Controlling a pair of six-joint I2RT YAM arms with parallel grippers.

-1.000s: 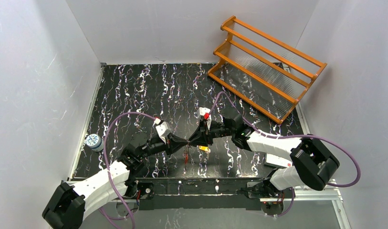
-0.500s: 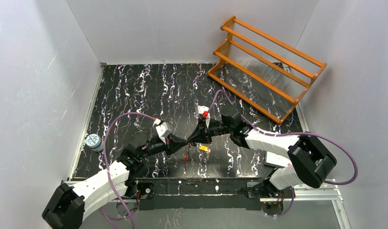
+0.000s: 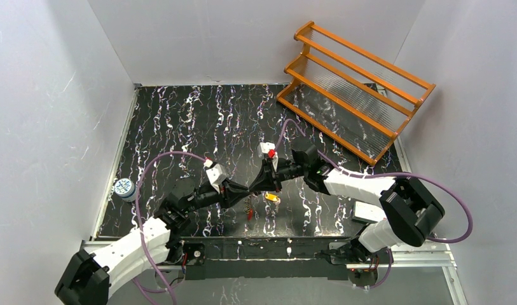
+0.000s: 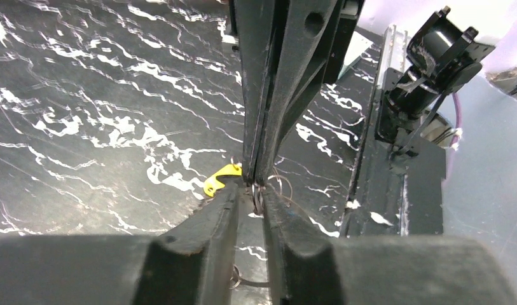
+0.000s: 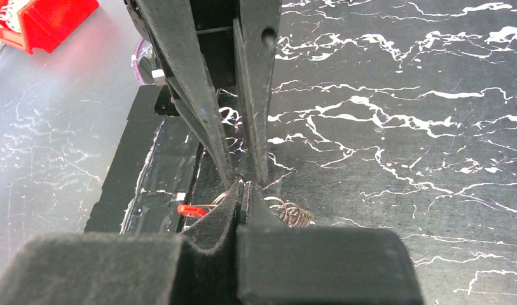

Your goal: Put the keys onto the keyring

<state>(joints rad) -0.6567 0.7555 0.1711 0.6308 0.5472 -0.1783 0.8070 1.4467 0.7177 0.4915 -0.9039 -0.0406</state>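
Thin wire keyring [image 5: 290, 214] w/ short red bit, loosely coiled, centre-near of scene. Small gold key [image 3: 270, 198] lies flat, just right of it.

Lab enclosure: white walls [image 3: 65, 95], marbled table [image 3: 179, 114]

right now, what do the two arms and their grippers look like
Both the left arm and the right arm have white shells on the long links, with black joints and bases. A purple cable loops off each. Each wrist carries a small white block; the right one bears a red spot. The left gripper and right gripper are black, with two long tapering fingers.
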